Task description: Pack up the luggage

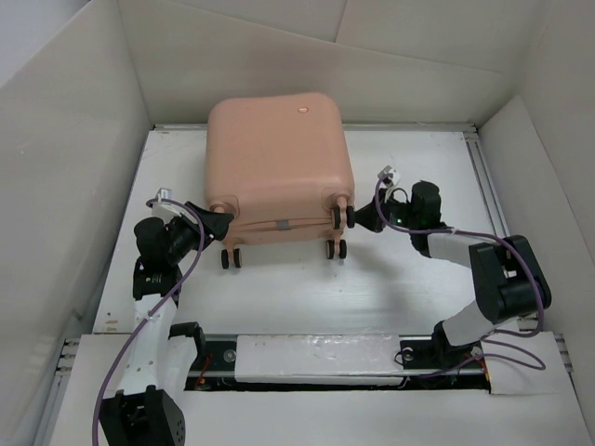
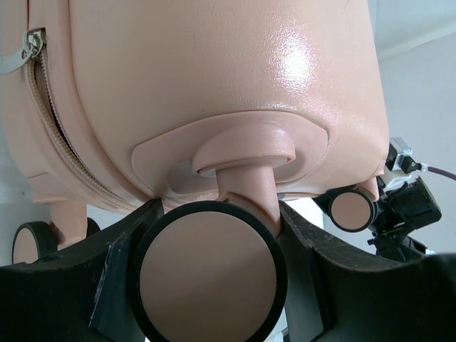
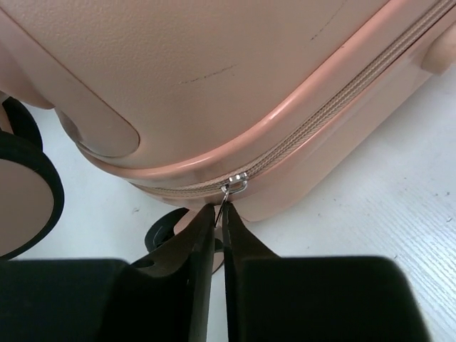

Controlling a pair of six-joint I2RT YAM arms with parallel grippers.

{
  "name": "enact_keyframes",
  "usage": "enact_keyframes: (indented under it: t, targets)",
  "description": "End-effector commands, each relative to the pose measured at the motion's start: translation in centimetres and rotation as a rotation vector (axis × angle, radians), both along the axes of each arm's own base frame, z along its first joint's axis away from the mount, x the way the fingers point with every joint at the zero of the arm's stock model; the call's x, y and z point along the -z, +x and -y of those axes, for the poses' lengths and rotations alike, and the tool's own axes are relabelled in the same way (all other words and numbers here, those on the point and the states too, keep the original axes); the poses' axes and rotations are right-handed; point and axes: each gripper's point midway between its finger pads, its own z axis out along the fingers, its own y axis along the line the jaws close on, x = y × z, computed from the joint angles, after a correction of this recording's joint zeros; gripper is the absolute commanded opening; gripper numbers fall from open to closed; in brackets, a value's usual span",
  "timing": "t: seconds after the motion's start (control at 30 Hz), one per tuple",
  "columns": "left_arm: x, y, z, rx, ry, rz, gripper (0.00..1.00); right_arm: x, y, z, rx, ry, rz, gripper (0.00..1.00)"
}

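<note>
The peach-pink luggage (image 1: 279,167) lies closed on the white table, its caster wheels toward the arms and a round button (image 1: 301,110) on its shell. My left gripper (image 1: 221,223) is at its near left corner, with its fingers on either side of a caster wheel (image 2: 210,278) and pressed against its stem. In the left wrist view my left gripper (image 2: 217,211) sits under the shell (image 2: 214,71). My right gripper (image 1: 358,216) is at the near right corner. In the right wrist view it (image 3: 219,214) is shut on the metal zipper pull (image 3: 229,191) of the partly open zipper (image 3: 320,114).
White cardboard walls (image 1: 65,139) box in the table on the left, back and right. A metal rail (image 1: 483,177) runs along the right side. Another zipper pull (image 2: 28,46) shows at the shell's left seam. Purple cables (image 1: 483,237) trail from both wrists.
</note>
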Motion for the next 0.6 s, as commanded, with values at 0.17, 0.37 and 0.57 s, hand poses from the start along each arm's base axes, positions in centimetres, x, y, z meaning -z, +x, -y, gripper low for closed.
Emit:
enact_keyframes:
  t: [0.17, 0.37, 0.57]
  targets:
    - [-7.0, -0.3, 1.4, 0.1, 0.013, 0.269, 0.0, -5.8, 1.7, 0.1, 0.076, 0.061, 0.239, 0.0]
    - [-6.9, -0.4, 1.5, 0.098, 0.005, 0.276, 0.0, -5.1, -0.6, -1.2, 0.154, 0.053, 0.212, 0.0]
    - [-7.0, -0.4, 1.9, 0.114, -0.05, 0.285, 0.0, -3.6, -7.3, -6.6, 0.297, 0.018, 0.149, 0.0]
